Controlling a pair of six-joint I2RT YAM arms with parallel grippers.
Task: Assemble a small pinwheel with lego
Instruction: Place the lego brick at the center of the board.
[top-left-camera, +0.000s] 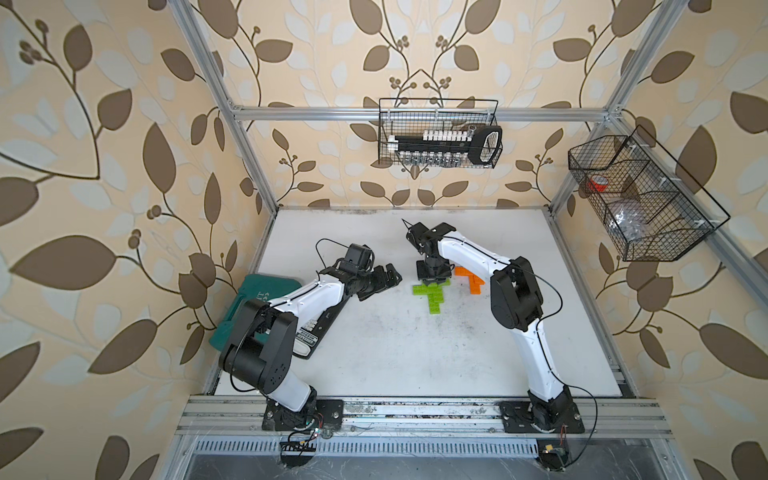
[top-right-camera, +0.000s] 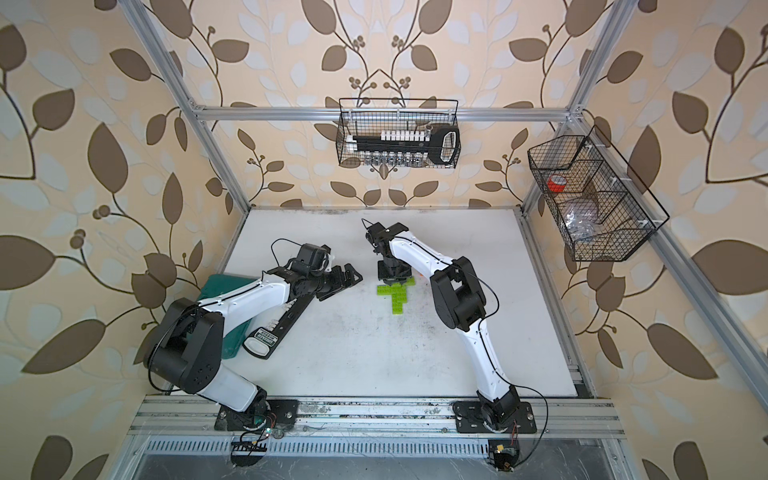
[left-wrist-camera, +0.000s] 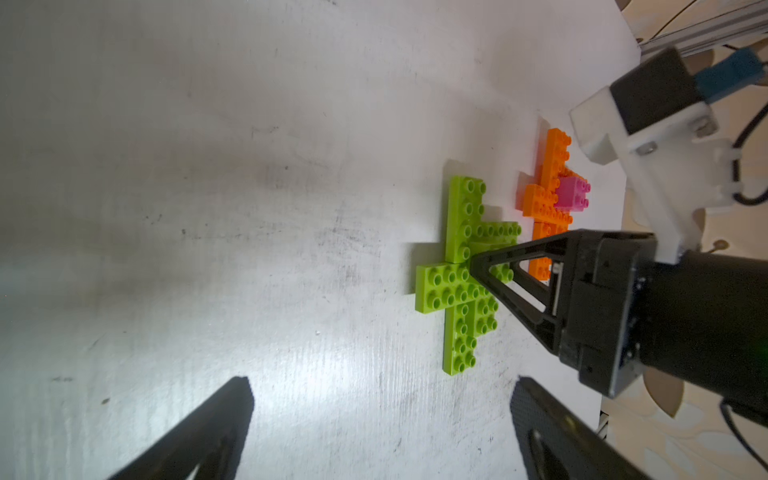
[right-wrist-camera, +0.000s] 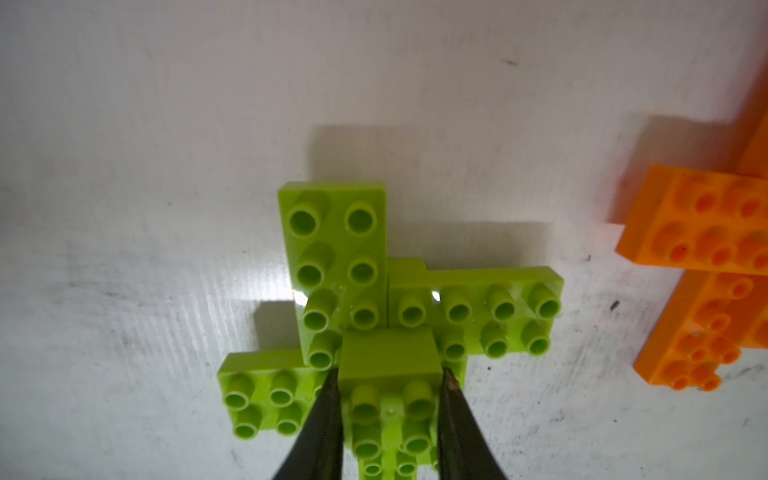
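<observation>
While the small green square brick (right-wrist-camera: 388, 353) is pinched between the narrowed jaws of the right gripper (right-wrist-camera: 390, 376) at the hub of the lime-green cross (top-left-camera: 432, 295), the task is judged nearly finished. An orange cross (left-wrist-camera: 548, 199) capped by a pink brick (left-wrist-camera: 572, 194) is seen complete just beside it, toward the right edge of the table (top-left-camera: 374, 357). Only seating and release of the hub seem left. The green cross is laid flat, studs up, nearer the far edge, with one blade pair roughly along that edge and the other pointed at the near edge. The left gripper (left-wrist-camera: 382, 386) is held spread wide and empty, toward the left edge.
</observation>
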